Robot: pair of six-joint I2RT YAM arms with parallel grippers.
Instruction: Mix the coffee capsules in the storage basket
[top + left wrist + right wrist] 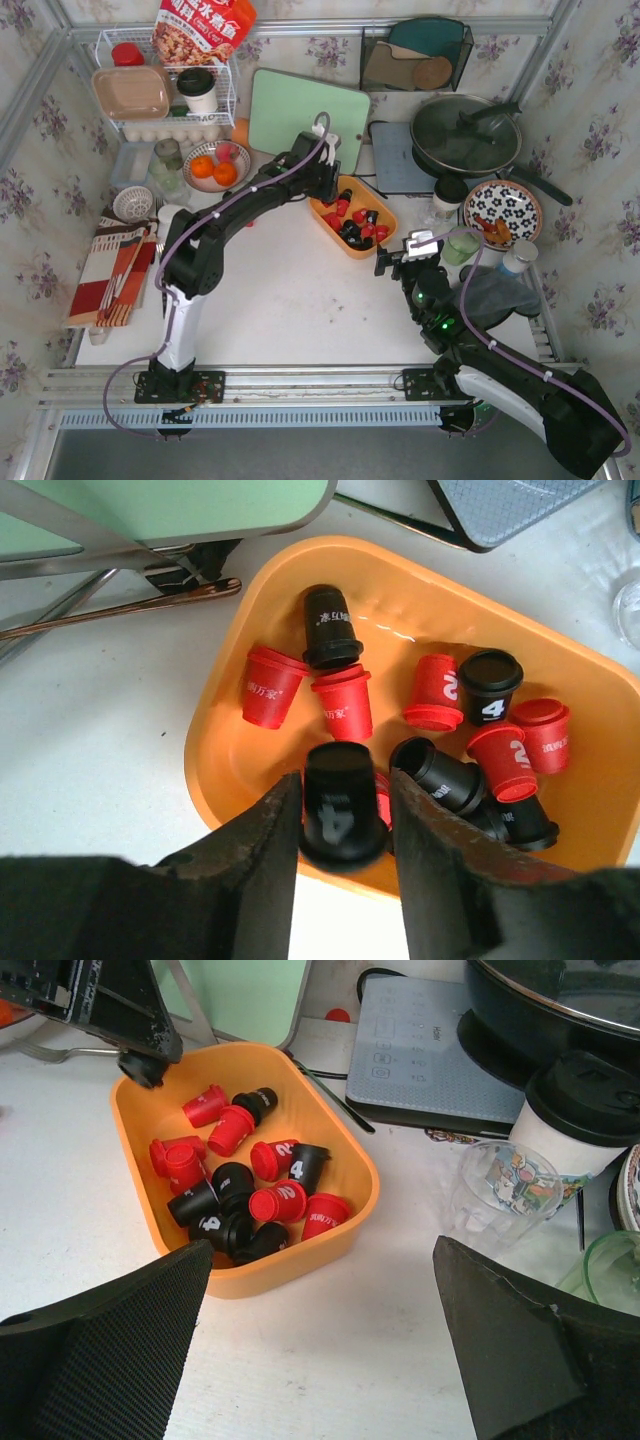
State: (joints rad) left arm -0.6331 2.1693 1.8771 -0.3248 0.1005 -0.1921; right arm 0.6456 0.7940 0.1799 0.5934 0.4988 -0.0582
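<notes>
The orange storage basket [388,218] [225,730] [352,1165] sits on the white table right of centre and holds several red and black coffee capsules [352,222] [250,1195] lying jumbled. My left gripper [336,190] [345,780] hovers over the basket's far-left end. A black capsule marked 4 [338,802] is between its fingers, blurred, with a thin gap to the right finger. My right gripper [405,256] [322,1250] stands wide open above the table just right of the basket, holding nothing.
A green cutting board [300,110] leans behind the basket. An induction plate [400,160] and lidded pan [465,135] lie to the right, with a clear cup [500,1195] and a lidded paper cup [570,1120]. A bowl of oranges [215,168] sits at the left.
</notes>
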